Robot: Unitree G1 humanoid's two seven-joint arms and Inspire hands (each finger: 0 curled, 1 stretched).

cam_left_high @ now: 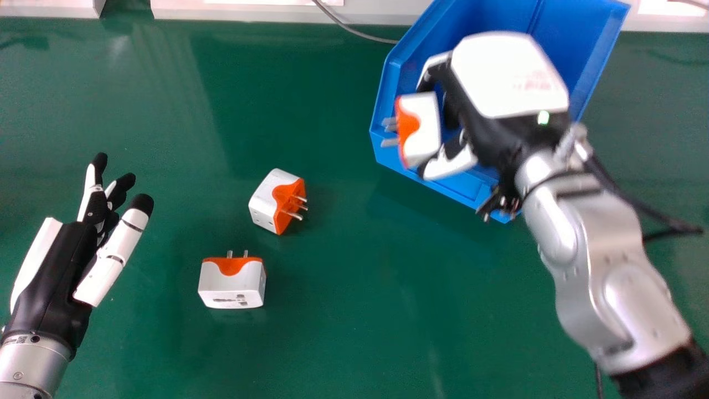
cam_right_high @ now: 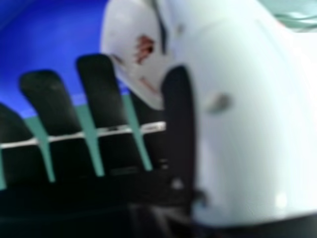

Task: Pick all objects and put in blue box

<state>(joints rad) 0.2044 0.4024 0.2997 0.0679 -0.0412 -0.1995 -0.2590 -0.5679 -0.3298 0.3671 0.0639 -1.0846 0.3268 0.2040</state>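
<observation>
No text legible; dark marks on the front face of the white-and-orange adapter (cam_left_high: 232, 285), to the right of the left hand (cam_left_high: 61, 266), too small to read; tiny code label (cam_left_high: 21, 339) on the silver wrist just behind that hand, same; faint red print on the white back of the right hand (cam_left_high: 504, 72), blurred; red mark on the white surface (cam_right_high: 131, 29) by its fingertips, also unreadable.

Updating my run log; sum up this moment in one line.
right hand: holding plug adapter over blue box | two adapters: on green table | left hand: open, at left
</observation>
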